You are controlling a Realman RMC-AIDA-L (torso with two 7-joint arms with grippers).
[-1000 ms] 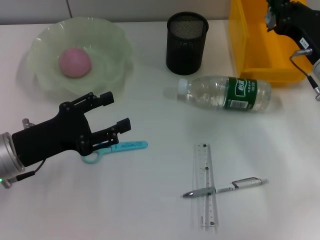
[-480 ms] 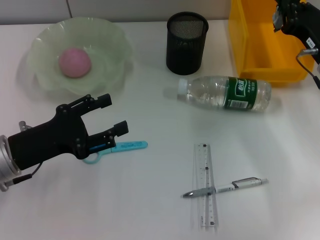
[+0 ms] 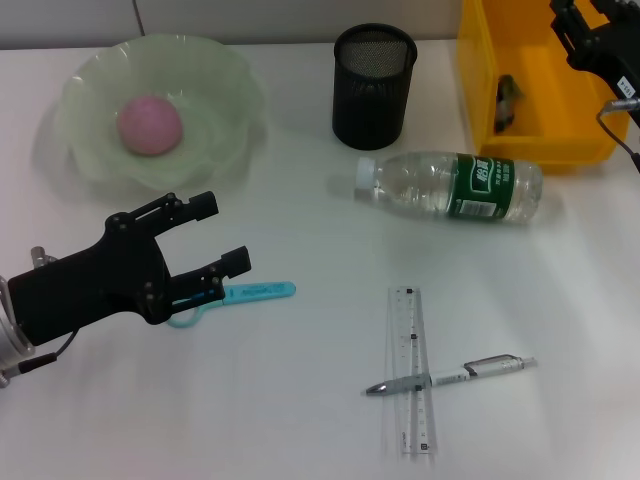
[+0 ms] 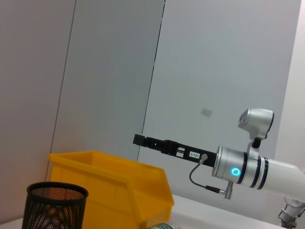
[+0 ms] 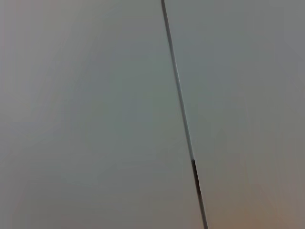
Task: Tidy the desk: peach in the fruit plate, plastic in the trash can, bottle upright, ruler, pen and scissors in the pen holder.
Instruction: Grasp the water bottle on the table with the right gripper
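Note:
The pink peach (image 3: 150, 125) lies in the pale green fruit plate (image 3: 225, 75) at the back left. The plastic (image 3: 506, 102), a crumpled dark piece, rests inside the yellow trash can (image 3: 478, 95). My right gripper (image 3: 578, 12) hovers open over the can's far right side; it also shows side-on in the left wrist view as the right gripper (image 4: 139, 140). The bottle (image 3: 450, 187) lies on its side. The clear ruler (image 3: 412, 340) has the pen (image 3: 470, 371) lying across it. My left gripper (image 3: 222, 233) is open, just left of the blue scissors (image 3: 250, 293), with nothing held.
The black mesh pen holder (image 3: 373, 85) stands between the plate and the trash can, and shows again in the left wrist view as the pen holder (image 4: 56, 205). The right wrist view shows only a grey wall.
The plastic now shows inside the trash can, out of my right gripper, which has drawn back to the right. My left gripper has slid slightly left and toward me.

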